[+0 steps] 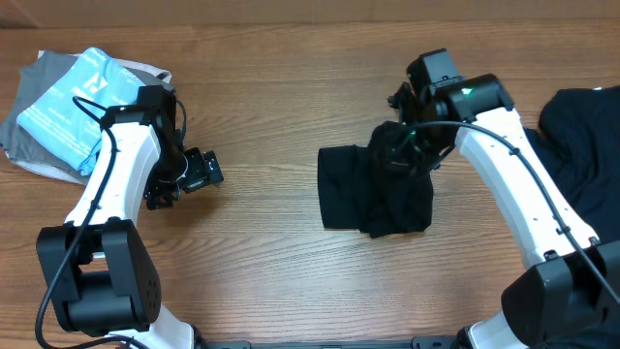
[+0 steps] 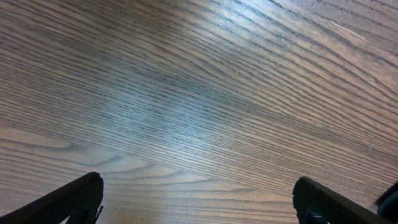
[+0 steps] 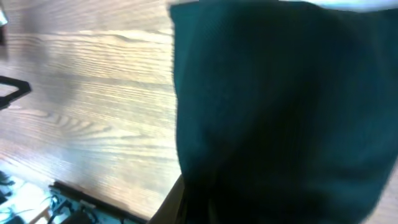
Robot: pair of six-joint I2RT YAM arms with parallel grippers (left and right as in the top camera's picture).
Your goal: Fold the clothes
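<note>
A folded black T-shirt (image 1: 373, 199) lies mid-frame on the tabletop (image 1: 271, 262), its upper right part pinched by the right pincer (image 1: 402, 147), the left pincer (image 2: 196, 183) spread over bare wood at left, with a black clothes heap (image 1: 581, 126) at the right edge and a blue bag (image 1: 73, 107) farthest, upper left.

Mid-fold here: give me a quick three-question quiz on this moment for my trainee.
1. True or false: the left pincer stands open over bare table.
2. What does the right pincer grip? A: a blue bag. B: the black T-shirt at mid-table. C: nothing.
3. At which side of the table does the pile of black clothes lie?

Key: 1 true. 2 B. 3 the robot's right side, beside the right arm.
</note>
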